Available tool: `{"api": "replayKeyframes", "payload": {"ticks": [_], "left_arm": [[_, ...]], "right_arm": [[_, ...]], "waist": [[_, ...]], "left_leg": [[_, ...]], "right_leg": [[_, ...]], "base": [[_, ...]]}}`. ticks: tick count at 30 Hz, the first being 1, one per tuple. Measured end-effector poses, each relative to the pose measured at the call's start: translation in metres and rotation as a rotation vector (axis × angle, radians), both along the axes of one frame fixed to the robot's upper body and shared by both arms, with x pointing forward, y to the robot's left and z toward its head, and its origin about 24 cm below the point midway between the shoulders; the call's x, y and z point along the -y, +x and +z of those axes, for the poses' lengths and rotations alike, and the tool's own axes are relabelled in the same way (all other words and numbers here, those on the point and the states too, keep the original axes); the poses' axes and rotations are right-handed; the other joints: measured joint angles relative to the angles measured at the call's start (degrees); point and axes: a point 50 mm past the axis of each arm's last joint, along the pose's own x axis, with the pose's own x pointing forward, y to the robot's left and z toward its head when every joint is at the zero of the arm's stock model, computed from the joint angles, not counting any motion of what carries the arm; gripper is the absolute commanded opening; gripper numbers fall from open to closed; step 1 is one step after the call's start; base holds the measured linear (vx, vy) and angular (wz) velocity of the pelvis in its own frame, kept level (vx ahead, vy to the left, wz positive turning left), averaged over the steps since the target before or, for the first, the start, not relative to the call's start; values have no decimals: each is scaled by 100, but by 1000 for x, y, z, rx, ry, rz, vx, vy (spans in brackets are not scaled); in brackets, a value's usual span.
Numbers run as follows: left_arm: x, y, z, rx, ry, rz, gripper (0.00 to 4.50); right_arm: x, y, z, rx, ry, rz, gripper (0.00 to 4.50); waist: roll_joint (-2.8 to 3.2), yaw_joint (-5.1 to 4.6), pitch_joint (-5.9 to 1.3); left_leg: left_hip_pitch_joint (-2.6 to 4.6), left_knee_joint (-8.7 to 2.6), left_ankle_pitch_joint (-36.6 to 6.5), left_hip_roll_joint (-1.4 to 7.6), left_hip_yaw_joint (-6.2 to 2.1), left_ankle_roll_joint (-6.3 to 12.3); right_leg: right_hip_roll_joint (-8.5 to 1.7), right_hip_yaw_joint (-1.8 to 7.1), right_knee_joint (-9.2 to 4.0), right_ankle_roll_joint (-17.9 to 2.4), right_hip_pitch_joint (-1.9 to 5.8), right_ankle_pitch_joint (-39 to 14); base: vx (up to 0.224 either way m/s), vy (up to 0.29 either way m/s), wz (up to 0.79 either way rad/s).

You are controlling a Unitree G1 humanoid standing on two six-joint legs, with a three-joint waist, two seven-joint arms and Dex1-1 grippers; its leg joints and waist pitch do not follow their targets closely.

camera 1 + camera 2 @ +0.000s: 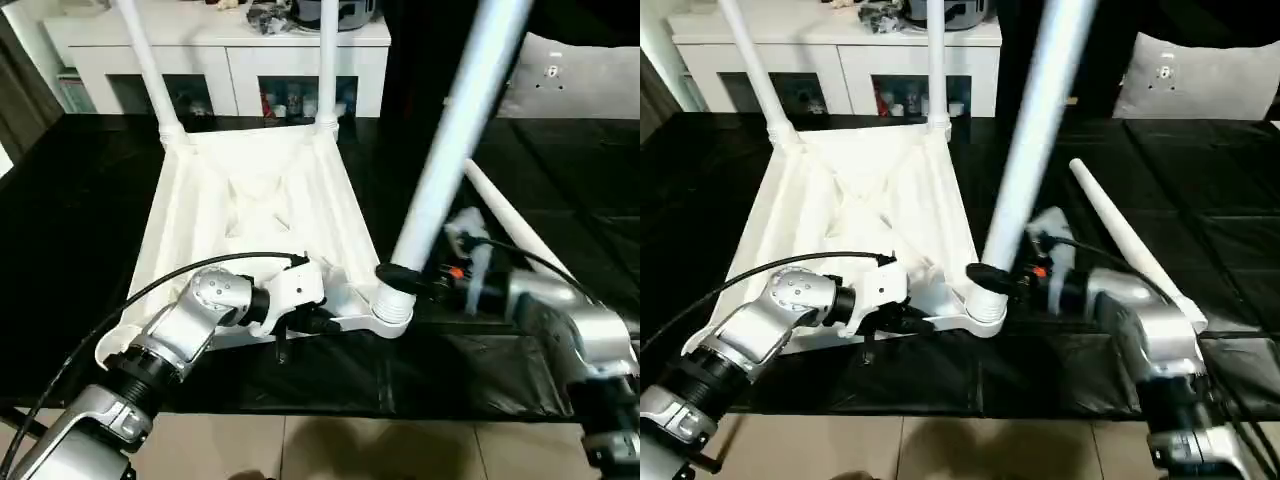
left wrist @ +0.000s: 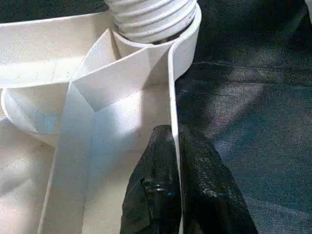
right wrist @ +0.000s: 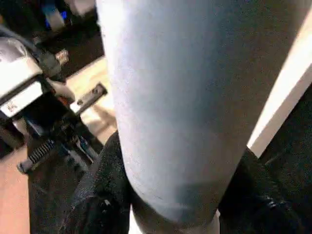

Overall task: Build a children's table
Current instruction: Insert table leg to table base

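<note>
at near corner socket (image 1: 392,310), right fingers (image 3: 105,204) around leg (image 1: 455,135)

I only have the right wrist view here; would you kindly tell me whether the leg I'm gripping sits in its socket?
Observer: The held leg's threaded end is in the near corner socket, threads showing above it.
Operator: Thank you; what is the left gripper doing?
Observer: It is shut on the table top's rim beside that socket.
Operator: And the other legs?
Observer: Two far legs stand fitted; one loose leg lies on the black mat.
</note>
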Motion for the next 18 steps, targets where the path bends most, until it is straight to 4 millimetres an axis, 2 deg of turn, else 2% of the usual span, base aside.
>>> {"api": "replayKeyframes", "payload": {"ticks": [9, 13, 18], "left_arm": [[0, 0, -4, -23, -10, 31, 0], [0, 0, -5, -26, -8, 34, 0], [0, 0, -6, -31, -1, 28, 0]], "right_arm": [[0, -16, -15, 66, 82, -124, 188], [-3, -20, -15, 135, 23, -124, 188], [-9, -20, -9, 232, -125, -39, 188]], "waist": [[128, -33, -53], [165, -64, -54], [170, -115, -54]], "left_leg": [[17, -3, 0, -9, -5, 0], [28, -12, -1, -13, -5, 1], [66, -50, -1, -22, -6, 3]], "right_leg": [[-5, -2, -7, 21, 15, -13], [-5, -1, -35, 22, 29, -14], [-4, -3, -102, 23, 85, -14]], "base": [[0, 0, 0], [0, 0, 0], [0, 0, 0]]}}
